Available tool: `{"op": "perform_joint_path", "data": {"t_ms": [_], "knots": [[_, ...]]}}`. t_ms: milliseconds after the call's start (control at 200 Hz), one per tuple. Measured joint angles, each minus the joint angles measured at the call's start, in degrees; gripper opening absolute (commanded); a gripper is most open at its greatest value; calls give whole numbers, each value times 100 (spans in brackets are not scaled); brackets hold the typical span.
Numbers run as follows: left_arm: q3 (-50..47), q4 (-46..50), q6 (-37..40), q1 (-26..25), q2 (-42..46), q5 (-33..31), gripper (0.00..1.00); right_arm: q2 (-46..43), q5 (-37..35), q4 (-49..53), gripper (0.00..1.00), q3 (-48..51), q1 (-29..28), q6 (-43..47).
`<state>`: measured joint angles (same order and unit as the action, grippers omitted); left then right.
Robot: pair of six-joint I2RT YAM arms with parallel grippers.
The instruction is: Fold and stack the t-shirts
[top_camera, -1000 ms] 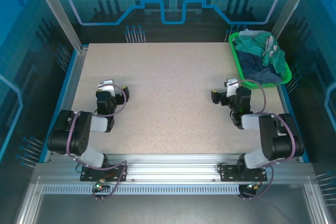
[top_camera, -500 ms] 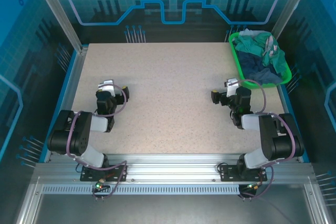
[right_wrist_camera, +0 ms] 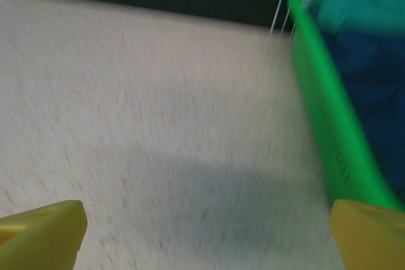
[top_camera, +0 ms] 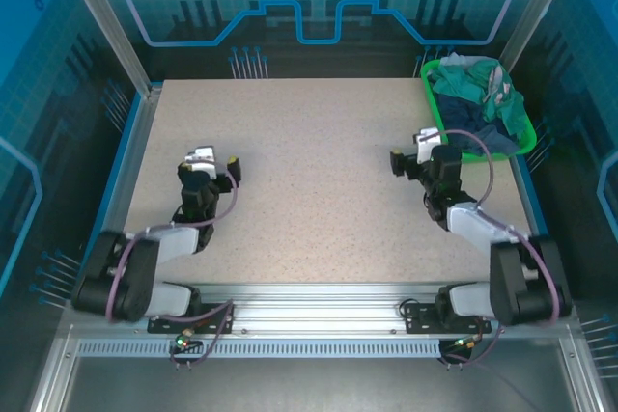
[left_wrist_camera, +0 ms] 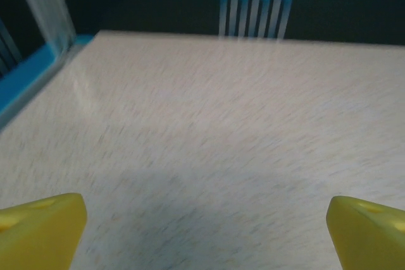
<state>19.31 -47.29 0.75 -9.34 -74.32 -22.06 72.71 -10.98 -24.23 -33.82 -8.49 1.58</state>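
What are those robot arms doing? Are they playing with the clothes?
Two robot arms are getting ready to fold t-shirts. The t-shirts, teal-green and navy ones, lie crumpled in a heap in the bright green basket at the far right corner of the table. The left gripper and the right gripper are both open and hold nothing. The right one is close beside the basket, so it will probably grab a shirt first. Nothing is folded yet.

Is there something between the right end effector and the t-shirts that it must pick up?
Yes. The side wall of the green basket stands between the open right end effector and the t-shirts piled inside it, so it would likely need to reach over the rim.
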Motion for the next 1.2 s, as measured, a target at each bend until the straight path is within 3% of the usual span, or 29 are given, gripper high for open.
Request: {"op": "perform_joint_path", "data": {"t_ms": [105, 220, 300, 370, 490, 725, 945, 1200], "knots": [[1058, 1176, 236, -516, 748, -262, 99, -529, -96, 1311, 100, -1526, -302, -48], [3456, 3322, -835, -481, 660, -487, 99, 81, -22, 3143, 100, -4317, -98, -994], [4592, 4070, -1727, -44, 527, -31, 99, 352, 136, 3788, 92, -5193, 275, -1685], [5211, 4570, -2310, 238, 286, 415, 99, 608, -33, 4597, 92, -5549, 522, -2065], [6127, 5407, -2839, -35, -551, 1318, 99, 1891, -413, 6085, 87, -6828, 787, -2371], [6260, 6019, -3484, -1097, -1377, 3023, 99, 3985, -907, 7722, 86, -8347, 1659, -2695], [6087, 5064, -4352, -1130, -1473, 4680, 97, 4572, -1438, 7962, 86, -8830, 1904, -2929], [6133, 4977, -4607, -1134, -1576, 5224, 96, 4743, -1558, 7270, 85, -8413, 2024, -3283]]}}
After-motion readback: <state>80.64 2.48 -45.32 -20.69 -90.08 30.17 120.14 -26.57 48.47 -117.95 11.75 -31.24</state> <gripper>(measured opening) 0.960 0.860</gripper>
